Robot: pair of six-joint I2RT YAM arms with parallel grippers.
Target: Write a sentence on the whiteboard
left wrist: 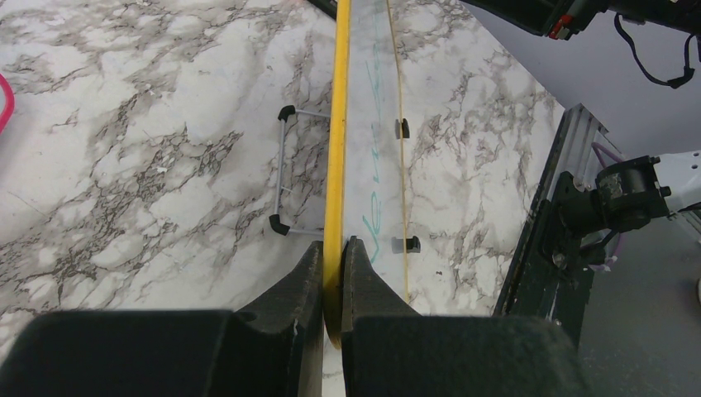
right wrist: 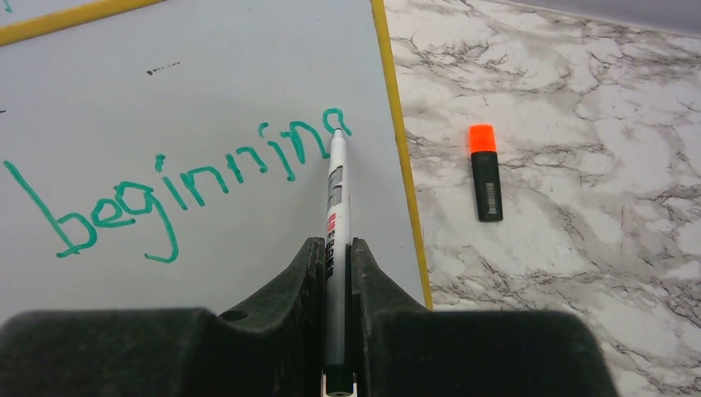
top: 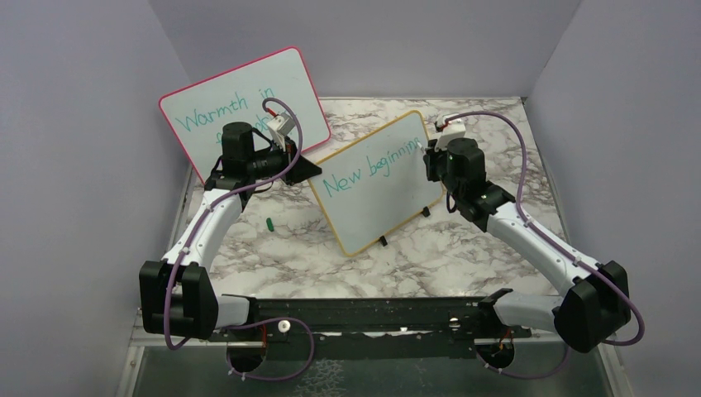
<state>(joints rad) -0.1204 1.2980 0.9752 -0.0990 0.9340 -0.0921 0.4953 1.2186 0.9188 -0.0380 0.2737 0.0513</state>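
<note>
1. The whiteboard [top: 376, 211] stands tilted at the centre of the top view, with its lower right part bare. The sentence [right wrist: 194, 182] so far reads "New beginning", and the last letter is unfinished.
2. Your left gripper [left wrist: 333, 248] pinches the board's yellow frame, one finger on each face, at the bottom centre of the left wrist view. It grips only the edge. A hard push from the pen could pivot the board in that pinch or make its feet slide on the marble table [left wrist: 149, 149].
3. Your right gripper [right wrist: 335, 244] is clamped on the marker [right wrist: 336, 178]. The tip touches the board at the last letter, just left of the frame's right edge.
4. The main risk is space. The word ends very near the frame, so the tail of the "g" or a following "s" may ride onto the yellow rim, skip off, or come out cramped.
5. If you drag the marker at a shallow angle, the shaft may twist between the fingers and the stroke may thin out.
6. Starting the second line means crossing to the bare area. Lift first, or you smear wet ink.
7. An orange-capped pen [right wrist: 485, 174] lies on the table right of the board, and a wide sweep could knock it.
</note>
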